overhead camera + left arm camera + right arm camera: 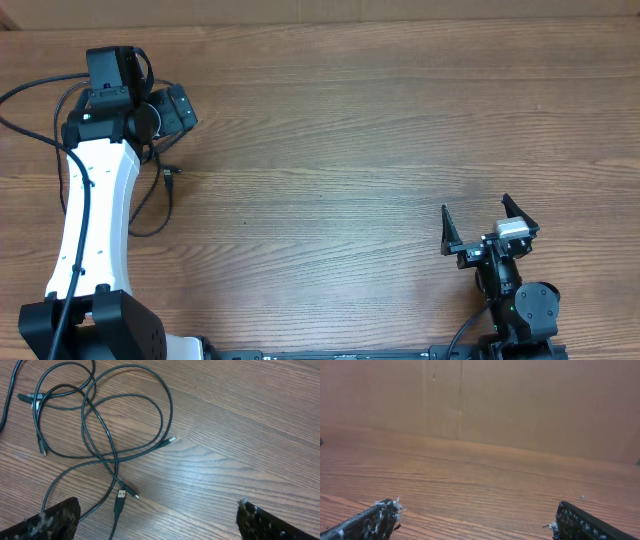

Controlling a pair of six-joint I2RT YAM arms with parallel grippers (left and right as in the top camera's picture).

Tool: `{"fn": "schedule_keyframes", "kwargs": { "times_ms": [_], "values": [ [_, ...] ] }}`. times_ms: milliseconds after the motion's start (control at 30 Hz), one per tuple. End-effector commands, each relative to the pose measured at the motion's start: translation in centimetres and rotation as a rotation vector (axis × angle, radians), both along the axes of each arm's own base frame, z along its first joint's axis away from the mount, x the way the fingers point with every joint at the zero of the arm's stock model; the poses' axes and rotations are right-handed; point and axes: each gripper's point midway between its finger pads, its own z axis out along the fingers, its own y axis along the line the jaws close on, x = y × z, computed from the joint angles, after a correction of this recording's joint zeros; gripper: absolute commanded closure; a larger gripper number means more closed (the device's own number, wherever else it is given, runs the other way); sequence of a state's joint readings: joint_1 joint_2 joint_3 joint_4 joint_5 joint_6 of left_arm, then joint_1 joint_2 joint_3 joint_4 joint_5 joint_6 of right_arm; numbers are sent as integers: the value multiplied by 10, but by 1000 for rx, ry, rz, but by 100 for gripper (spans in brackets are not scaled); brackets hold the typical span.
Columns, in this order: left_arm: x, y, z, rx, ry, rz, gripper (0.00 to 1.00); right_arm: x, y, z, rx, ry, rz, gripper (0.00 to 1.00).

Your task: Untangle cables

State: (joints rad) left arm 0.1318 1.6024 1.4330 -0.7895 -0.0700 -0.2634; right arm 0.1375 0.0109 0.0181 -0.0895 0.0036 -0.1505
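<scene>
Several thin black cables (100, 425) lie in loose crossed loops on the wooden table, in the upper left of the left wrist view. A flat USB plug (121, 495) and a smaller plug (171, 439) point toward bare wood. My left gripper (155, 527) hovers over them, open, with the left fingertip (57, 517) beside a strand and nothing between the fingers. In the overhead view the cables (167, 180) show around the left arm, which hides part of them. My right gripper (480, 225) is open and empty at the near right, far from the cables.
The left arm's white link (95, 210) runs from the near left edge over the cable area. A brown board wall (520, 405) stands behind the table's far edge. Bare wood (340, 150) stretches between the two arms.
</scene>
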Motion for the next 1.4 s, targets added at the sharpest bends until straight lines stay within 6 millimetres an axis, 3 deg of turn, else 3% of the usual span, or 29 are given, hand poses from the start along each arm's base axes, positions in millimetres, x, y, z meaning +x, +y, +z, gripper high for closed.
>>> {"fn": "schedule_keyframes", "kwargs": {
  "times_ms": [0,233,300,333,400,467,600,667,800,933,1100,1233,1367],
  "values": [
    [1,1,6,-10,-17,4,0,0,0,-2,0,-3,2,0],
    [0,0,12,-8,-32,4,0,0,0,-2,0,-3,2,0],
    [-8,-4,42,1,-106,-4,0,0,0,-2,0,-3,2,0],
    [-18,-5,71,11,-183,-4,0,0,0,-2,0,-3,2,0],
    [-31,-6,99,21,-256,-4,0,0,0,-2,0,-3,2,0],
    [-54,-9,140,36,-370,-5,0,0,0,-2,0,-3,2,0],
    [-93,-15,193,58,-530,-6,1,0,0,-2,0,-3,2,0],
    [-101,-16,202,61,-558,-6,1,0,0,-2,0,-3,2,0],
    [-106,-16,207,64,-574,-6,1,0,0,-2,0,-3,2,0],
    [-100,-16,199,60,-545,-6,0,0,0,-2,0,-3,2,0],
    [-102,-16,157,40,-395,-5,0,0,0,-2,0,-3,2,0],
    [-125,-19,142,34,-346,-5,0,0,0,-2,0,-3,2,0],
    [-163,-24,132,35,-362,-5,0,0,0,-2,0,-3,2,0]
  ]
}}
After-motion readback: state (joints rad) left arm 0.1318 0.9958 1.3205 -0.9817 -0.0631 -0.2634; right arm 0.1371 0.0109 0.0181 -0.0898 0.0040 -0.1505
